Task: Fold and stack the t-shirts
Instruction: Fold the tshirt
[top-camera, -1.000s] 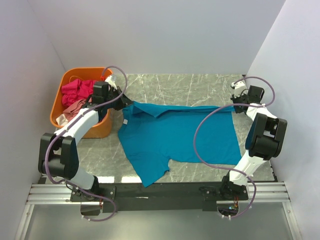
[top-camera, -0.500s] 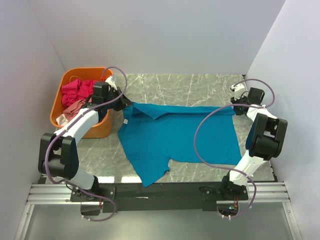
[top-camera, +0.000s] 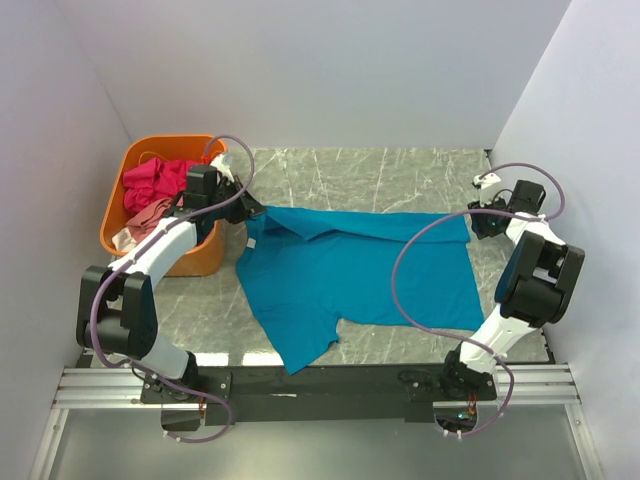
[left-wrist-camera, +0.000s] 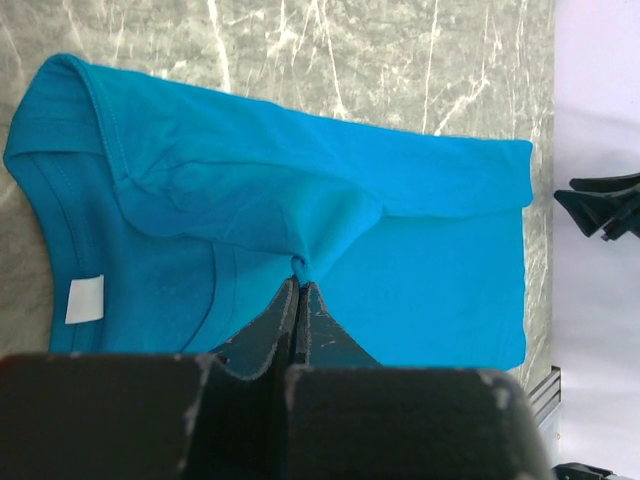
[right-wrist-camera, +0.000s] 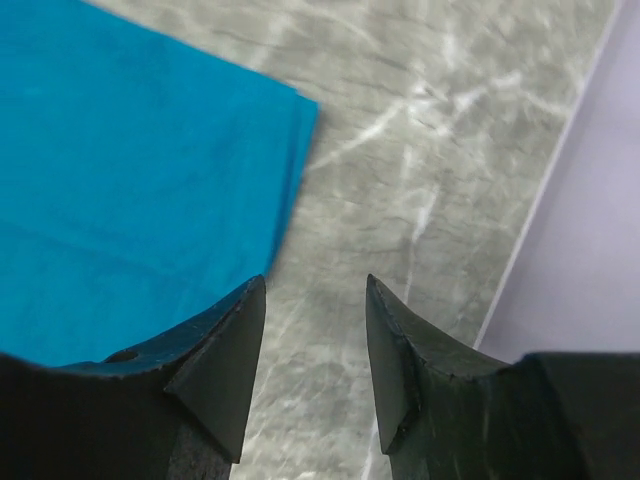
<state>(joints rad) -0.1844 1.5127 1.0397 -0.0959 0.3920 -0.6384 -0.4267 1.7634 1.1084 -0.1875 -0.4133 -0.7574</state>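
— Toward the bench's (top-camera: 400, 170) far left corner, how does the left arm (top-camera: 160, 250) sit?
— Stretched forward beside the orange basket (top-camera: 128, 160), left gripper (left-wrist-camera: 298, 288) raised, fingers pressed together on a pinch of the teal t-shirt (top-camera: 360, 270) near its collar.
— And the right?
— Right gripper (right-wrist-camera: 312, 285) at the right edge, fingers spread over bare marble just beside the shirt's far right corner, holding nothing.
— Other shirts?
— Magenta t-shirt (top-camera: 150, 178) and salmon t-shirt (top-camera: 150, 214), heaped in the basket.
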